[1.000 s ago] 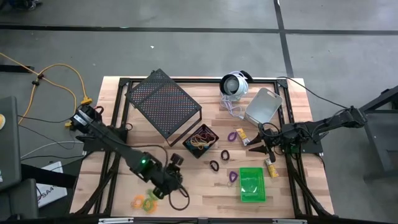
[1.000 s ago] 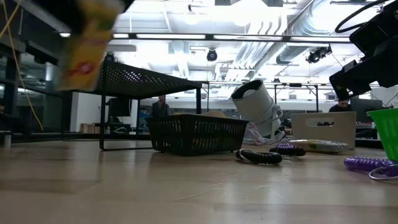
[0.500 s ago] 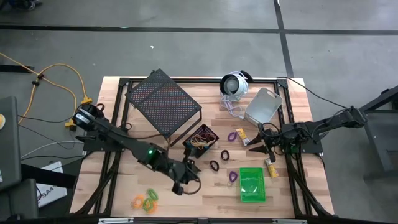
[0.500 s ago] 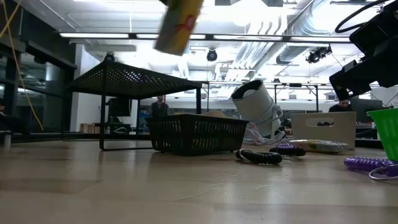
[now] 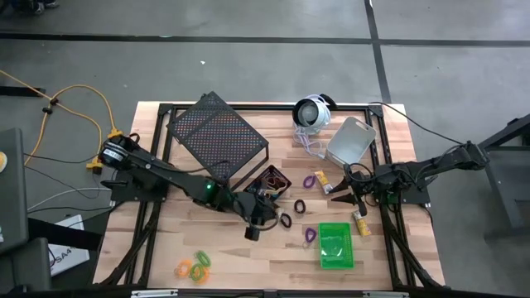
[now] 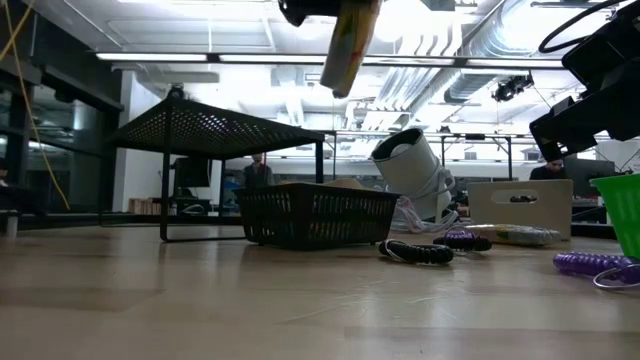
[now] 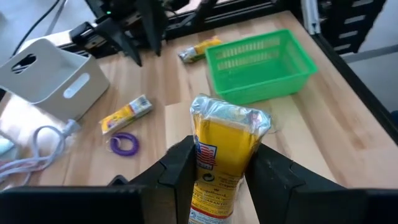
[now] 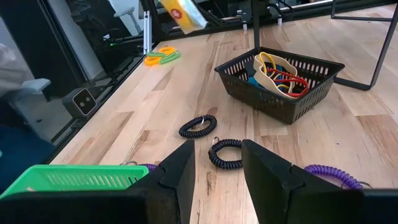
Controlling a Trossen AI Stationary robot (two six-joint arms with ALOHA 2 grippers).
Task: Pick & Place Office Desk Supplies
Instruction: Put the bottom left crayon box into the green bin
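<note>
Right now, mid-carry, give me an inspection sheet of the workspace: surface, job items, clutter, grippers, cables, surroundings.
Surface: wooden table, inside a black frame.
Job's things: yellow packet held in the air; black bin with coloured loops in it; green bin; grey bin; dark coil loops and a purple loop loose on the wood; orange and green loops at the near left edge; another yellow packet lying flat.
Clutter: black mesh rack; round white device.
Grippers: left gripper shut on the yellow packet, beside the black bin; right gripper waiting open at the table's right.
Cables: orange cable on the floor, left.
Surroundings: grey concrete floor.
</note>
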